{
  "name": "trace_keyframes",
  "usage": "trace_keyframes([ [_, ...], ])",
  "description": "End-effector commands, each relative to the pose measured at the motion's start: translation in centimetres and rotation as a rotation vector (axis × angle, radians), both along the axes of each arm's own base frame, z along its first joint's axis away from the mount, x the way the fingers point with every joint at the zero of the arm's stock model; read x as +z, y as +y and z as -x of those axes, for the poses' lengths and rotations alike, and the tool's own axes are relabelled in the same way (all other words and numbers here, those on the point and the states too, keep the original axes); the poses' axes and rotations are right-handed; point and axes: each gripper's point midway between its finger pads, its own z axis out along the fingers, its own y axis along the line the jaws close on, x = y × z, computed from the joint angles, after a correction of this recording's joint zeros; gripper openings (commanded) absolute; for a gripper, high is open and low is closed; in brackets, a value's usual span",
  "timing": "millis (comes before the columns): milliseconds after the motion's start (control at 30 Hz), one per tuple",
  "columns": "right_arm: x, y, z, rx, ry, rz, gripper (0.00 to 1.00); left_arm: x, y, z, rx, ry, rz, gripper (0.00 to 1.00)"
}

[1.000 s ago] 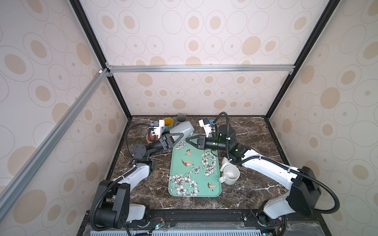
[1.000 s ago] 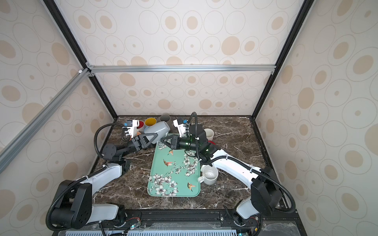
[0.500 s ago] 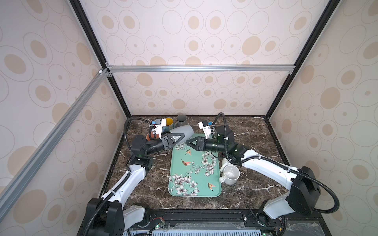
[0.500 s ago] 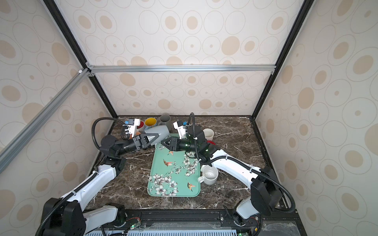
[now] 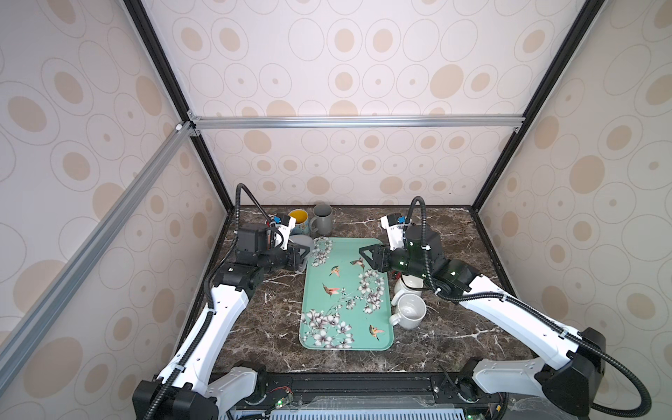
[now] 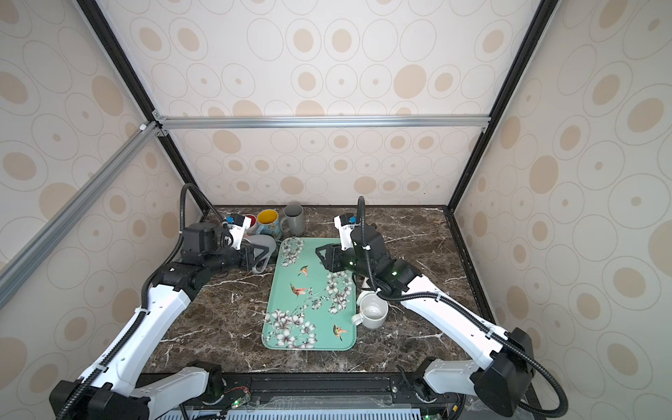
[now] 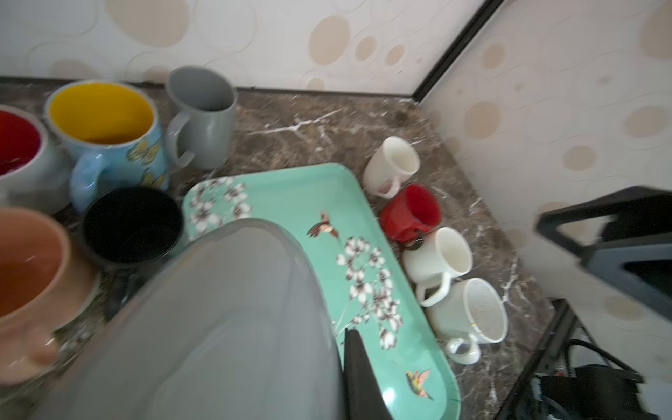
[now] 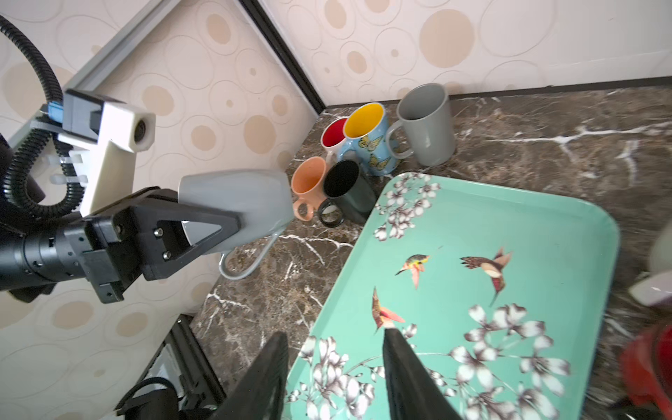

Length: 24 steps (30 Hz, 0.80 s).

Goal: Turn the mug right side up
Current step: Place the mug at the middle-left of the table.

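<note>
Beside the tray, left gripper horizontal around grey mug

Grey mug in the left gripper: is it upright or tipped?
Tipped. The left gripper holds the grey mug on its side, with the handle hanging downward; it is not yet upright.

Three walls close in the space, papered in cream with beige ovals and thin-lined rings. Black posts run up the two back corners in both top views. A silver rail crosses the back wall, and a second rail runs along the left wall. The counter is dark brown marble with white veins. The light is soft and even.
</note>
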Motion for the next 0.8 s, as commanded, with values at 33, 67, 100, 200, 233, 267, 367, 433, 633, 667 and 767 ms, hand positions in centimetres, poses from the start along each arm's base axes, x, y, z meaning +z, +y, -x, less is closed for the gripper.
trace_keyframes([
  [33, -1.6, -3.0, -0.4, -0.087, -0.022, 0.139, 0.47, -0.5, 4.0, -0.7, 0.110, 0.002, -0.254, 0.04],
  [67, -1.5, -3.3, -0.4, -0.090, -0.026, 0.150, 0.47, -1.1, 4.5, -0.7, 0.122, 0.026, -0.281, 0.04],
  [100, -1.5, -3.5, -0.4, -0.090, -0.030, 0.159, 0.47, -1.6, 4.8, -0.8, 0.130, 0.047, -0.302, 0.04],
  [200, -1.2, -4.2, -0.2, -0.095, -0.048, 0.196, 0.47, -3.4, 5.6, -0.8, 0.151, 0.117, -0.356, 0.05],
  [233, -1.2, -4.6, -0.1, -0.100, -0.054, 0.213, 0.47, -4.0, 5.6, -0.8, 0.145, 0.140, -0.364, 0.05],
  [267, -1.2, -5.0, 0.0, -0.106, -0.064, 0.230, 0.47, -4.7, 5.6, -0.7, 0.139, 0.163, -0.367, 0.05],
  [367, -1.1, -6.7, 0.2, -0.142, -0.090, 0.280, 0.48, -6.5, 5.4, -0.6, 0.121, 0.225, -0.375, 0.06],
  [433, -0.9, -8.0, 0.5, -0.171, -0.109, 0.311, 0.48, -7.5, 5.4, -0.5, 0.116, 0.253, -0.382, 0.06],
  [633, -0.6, -12.0, 1.1, -0.251, -0.151, 0.402, 0.50, -10.5, 4.7, -0.6, 0.084, 0.343, -0.364, 0.05],
  [667, -0.6, -12.6, 1.1, -0.265, -0.154, 0.413, 0.50, -11.0, 4.5, -0.7, 0.076, 0.359, -0.359, 0.05],
  [767, -0.7, -13.7, 1.3, -0.285, -0.159, 0.431, 0.51, -12.1, 4.1, -1.0, 0.056, 0.395, -0.352, 0.05],
])
